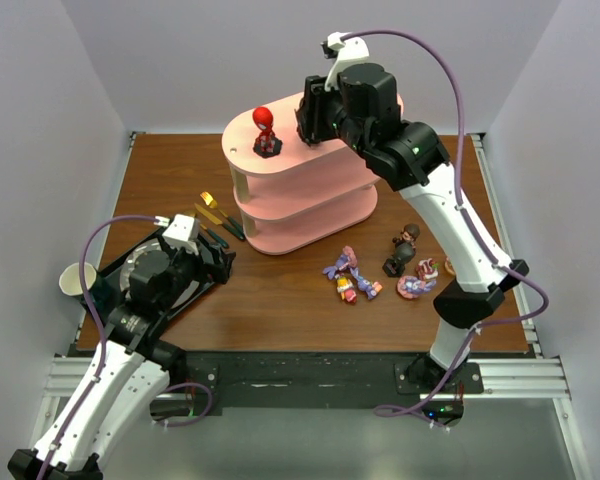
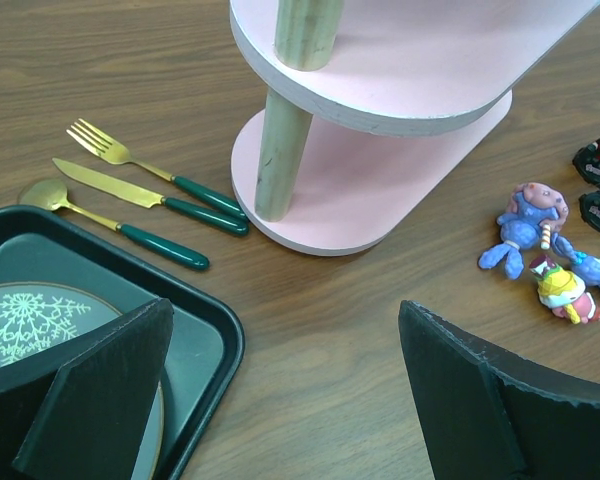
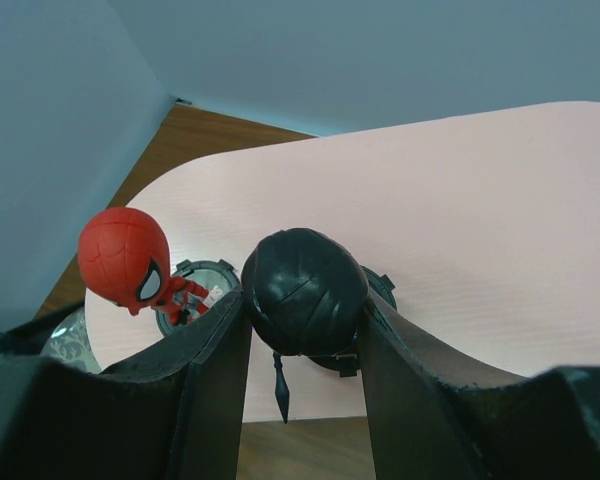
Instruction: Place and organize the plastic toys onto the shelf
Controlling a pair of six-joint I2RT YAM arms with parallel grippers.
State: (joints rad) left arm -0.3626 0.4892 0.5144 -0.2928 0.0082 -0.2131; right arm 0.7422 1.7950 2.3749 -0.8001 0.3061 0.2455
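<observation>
The right gripper [image 3: 302, 310] is clamping a black-headed figure [image 3: 302, 285] by its round head, jaws narrowed onto either side. This is probably so that the figure's base is hanging straight down to land flat on the top board of the pink shelf [image 3: 460, 220]. I cannot tell whether the base is touching the board. Just left of those jaws a red masked figure [image 3: 125, 258] is standing upright on the same board, so the black one is seemingly being set down as its neighbour. The left gripper [image 2: 285, 325] is hovering empty over the table with its jaws spread wide, apparently waiting. Ahead and right of them, a blue pony-like toy [image 2: 528, 225] and a small pink-and-yellow toy [image 2: 565, 295] are lying on the wood. The shelf's lower boards, straight ahead, are showing no toys where visible. Under the left jaw a black tray [image 2: 215, 330] is holding a snowflake-patterned plate [image 2: 30, 320].
</observation>
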